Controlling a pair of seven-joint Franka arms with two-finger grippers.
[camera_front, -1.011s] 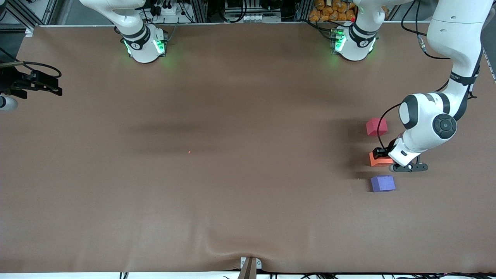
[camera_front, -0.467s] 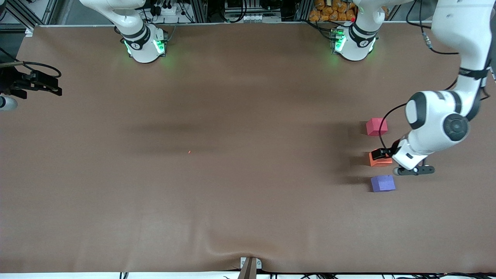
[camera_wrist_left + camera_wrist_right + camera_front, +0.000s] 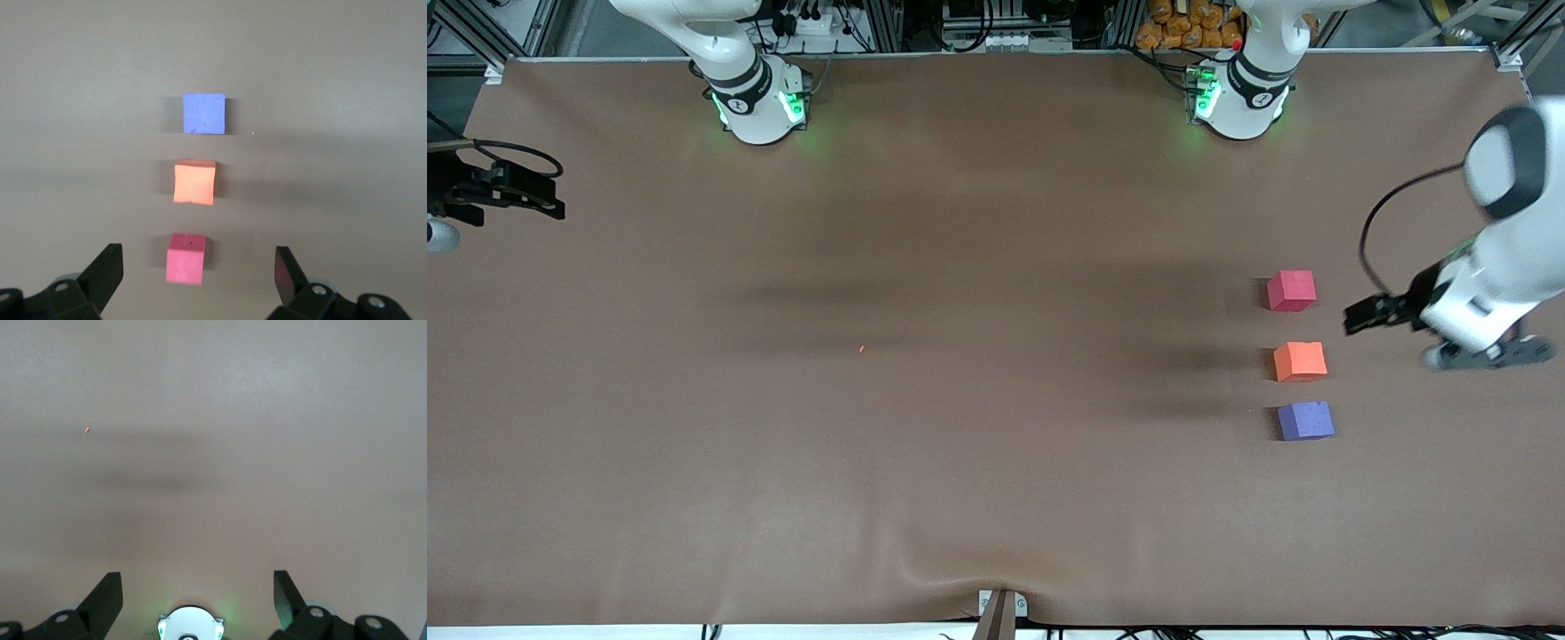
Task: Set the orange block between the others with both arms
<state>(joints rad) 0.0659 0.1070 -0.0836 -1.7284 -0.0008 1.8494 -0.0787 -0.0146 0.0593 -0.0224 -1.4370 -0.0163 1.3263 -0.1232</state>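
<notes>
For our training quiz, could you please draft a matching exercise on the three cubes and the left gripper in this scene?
Things:
1. red-pink cube
2. orange block
3. purple cube
4. left gripper

States:
A. nearest the front camera
B. open, holding nothing
C. between the other two cubes
D. farthest from the front camera

Pairs: 1-D, 2-C, 3-A, 4-B

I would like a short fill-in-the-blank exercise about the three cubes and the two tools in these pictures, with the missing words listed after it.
1. The orange cube lies between the red-pink cube and the ____ cube.
2. The cube nearest the front camera is ____.
3. The left tool holds ____.
4. Both tools, the right tool too, have their jaws ____.

Missing words: purple; purple; nothing; open
</notes>
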